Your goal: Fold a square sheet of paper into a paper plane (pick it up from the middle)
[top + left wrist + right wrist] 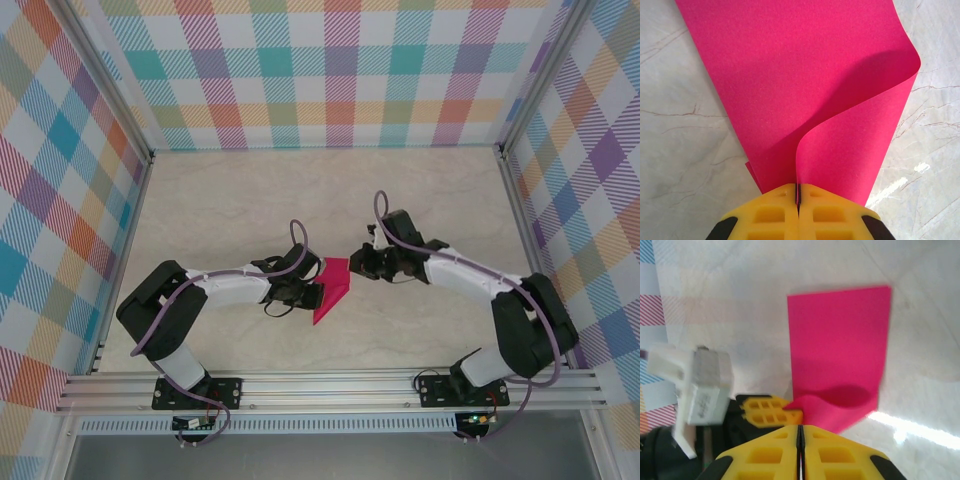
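While the left gripper (798, 194) pinches the paper (805, 85), the right gripper (801, 431) hangs closed.

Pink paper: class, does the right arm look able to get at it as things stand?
Probably yes. The right end effector, shut, sits right beside the pink paper with nothing between; the left end effector pinches only one edge.

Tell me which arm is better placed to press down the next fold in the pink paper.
Probably the right. The left gripper is shut on the edge of the paper, so it is busy holding it. The right gripper is shut, holds nothing, and sits just beside the curled-up part.
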Available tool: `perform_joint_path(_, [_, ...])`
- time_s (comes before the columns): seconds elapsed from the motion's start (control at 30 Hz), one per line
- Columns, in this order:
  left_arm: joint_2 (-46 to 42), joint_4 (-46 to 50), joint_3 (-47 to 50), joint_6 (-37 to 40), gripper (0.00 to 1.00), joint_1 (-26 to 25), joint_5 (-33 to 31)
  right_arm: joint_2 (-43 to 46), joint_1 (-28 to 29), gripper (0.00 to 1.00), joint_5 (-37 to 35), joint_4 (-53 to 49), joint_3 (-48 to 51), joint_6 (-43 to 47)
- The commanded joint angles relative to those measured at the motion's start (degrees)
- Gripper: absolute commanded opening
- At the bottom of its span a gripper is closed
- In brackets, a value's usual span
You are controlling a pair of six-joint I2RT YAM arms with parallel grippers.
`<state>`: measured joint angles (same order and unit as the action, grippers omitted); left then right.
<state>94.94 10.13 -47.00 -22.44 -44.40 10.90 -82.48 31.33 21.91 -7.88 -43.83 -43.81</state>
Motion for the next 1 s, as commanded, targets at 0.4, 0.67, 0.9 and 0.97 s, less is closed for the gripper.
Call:
perform_joint_path(0.4, [2.83,-0.03,1.13,0.16,0.0,0.46,0.09,0.24,15.89,0.0,-3.11,25.43,14.44,-19.76])
perform_joint_path(0.67, [2.89,0.24,1.21,0.29,0.0,0.48,0.09,-5.68,20.5,0.0,-7.06,30.93,13.54,-23.9])
perform_joint_path(0.9, [3.06,0.18,1.16,0.53,0.0,0.61,0.08,-8.4,21.05,0.0,-6.5,33.8,12.77,-24.65])
perform_joint_path(0.97, [3.12,0.15,1.16,0.54,0.0,0.47,0.18,-9.31,21.05,0.0,-6.01,34.77,12.58,-24.82])
